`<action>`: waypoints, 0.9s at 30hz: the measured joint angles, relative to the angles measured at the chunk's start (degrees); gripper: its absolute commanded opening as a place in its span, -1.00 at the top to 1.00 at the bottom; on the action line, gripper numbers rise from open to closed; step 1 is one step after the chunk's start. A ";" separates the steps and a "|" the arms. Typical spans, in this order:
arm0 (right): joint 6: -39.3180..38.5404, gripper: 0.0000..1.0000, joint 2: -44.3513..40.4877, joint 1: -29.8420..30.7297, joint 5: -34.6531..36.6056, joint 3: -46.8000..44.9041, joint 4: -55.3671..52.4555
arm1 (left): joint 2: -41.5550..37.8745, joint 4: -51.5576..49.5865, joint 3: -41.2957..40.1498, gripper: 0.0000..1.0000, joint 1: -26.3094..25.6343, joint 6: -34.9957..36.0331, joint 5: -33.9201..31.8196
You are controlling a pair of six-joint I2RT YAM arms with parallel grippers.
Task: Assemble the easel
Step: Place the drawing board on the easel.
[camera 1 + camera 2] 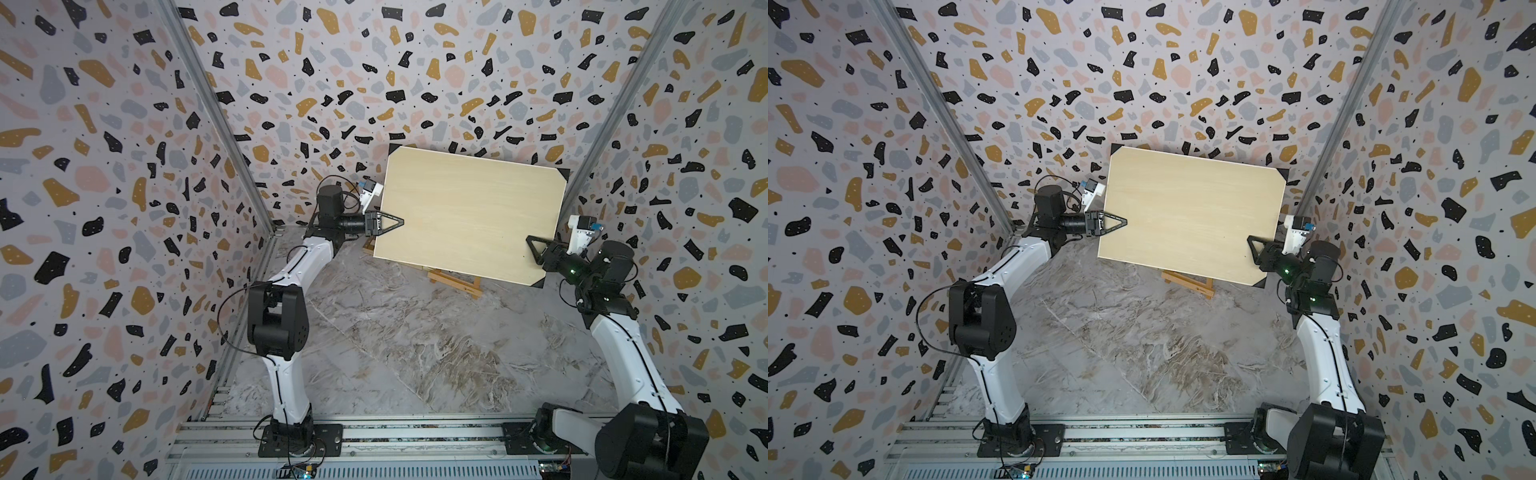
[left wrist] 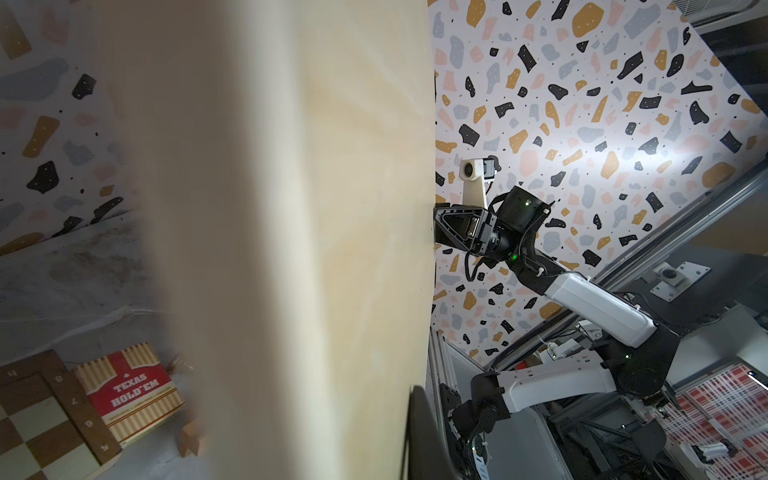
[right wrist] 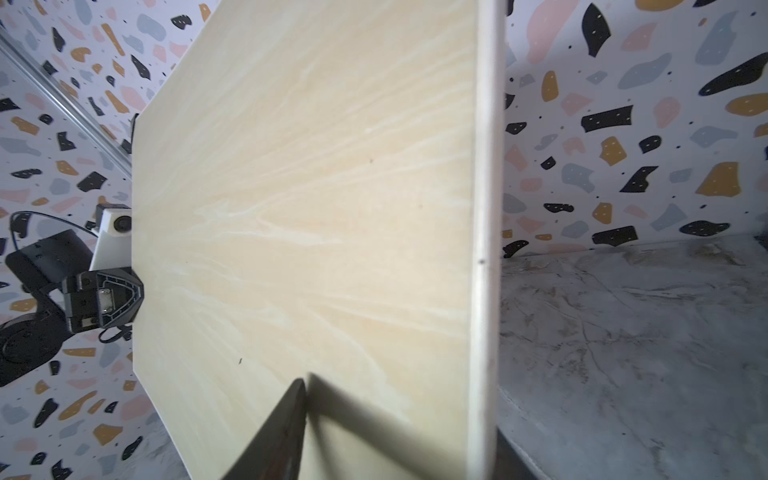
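Since the pale board [image 1: 469, 212] fills the upper centre-right of both top views, it goes first: a big flat rectangle with black corners, tilted, up off the marble table [image 1: 415, 353].

The left gripper [image 1: 399, 223] sits at the board's mid-left edge. Its jaws are narrow, one on either side of the edge, and it looks pinched on.

The right gripper [image 1: 532, 243] is at the board's lower-right edge, jaws partly apart and straddling it. In the right wrist view one fingertip [image 3: 297, 395] lies against the face. I can't tell if it truly clamps.

The easel [image 1: 457, 283] is mostly hidden under the board. A small part pokes out just below the board's lower edge, right of frame centre, on the table. Whether the board rests on it is unclear.

Handling guess: light and stiff, but the slats are thin, so it is probably fragile at the joints and easy to tip or slide on the smooth top. Best hold is likely a side slat or the ledge bar, pinched across the thin dimension, gently.

Look: honey-brown wood, narrow bars, with a small dark mark on one bar.

Smallest is a red card box [image 2: 129, 392] at the lower left of the left wrist view.
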 measured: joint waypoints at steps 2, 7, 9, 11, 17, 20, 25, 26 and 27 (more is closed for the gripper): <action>-0.92 0.80 0.00 1.03 2.67 -1.66 1.62 | 2.23 2.12 0.31 1.00 0.04 -0.11 0.26; -3.72 0.83 0.00 4.17 10.49 -5.75 6.58 | 9.53 7.34 4.33 1.00 0.04 0.07 1.36; -4.81 0.86 -0.02 5.35 13.49 -7.72 8.94 | 11.61 9.25 5.16 1.00 0.04 0.63 1.55; -5.64 0.88 -0.13 6.21 16.15 -10.05 11.52 | 13.75 9.97 6.56 1.00 0.04 1.60 1.77; -9.33 0.88 -1.07 7.93 23.78 -17.46 19.06 | 19.85 12.41 12.04 1.00 -0.63 6.10 2.64; -14.27 0.89 -0.50 8.46 31.65 -20.09 20.00 | 22.21 14.25 15.41 1.00 -2.10 10.25 1.84; -19.71 0.91 0.37 8.46 41.77 -23.12 23.26 | 25.90 17.38 20.20 1.00 -5.20 15.21 -0.35; -20.39 0.92 0.59 8.68 39.65 -23.37 24.20 | 26.69 18.75 20.68 1.00 -5.73 15.21 -1.77; -21.16 0.92 0.81 10.56 37.13 -23.32 25.57 | 27.52 20.13 21.22 1.00 -6.71 14.71 -5.01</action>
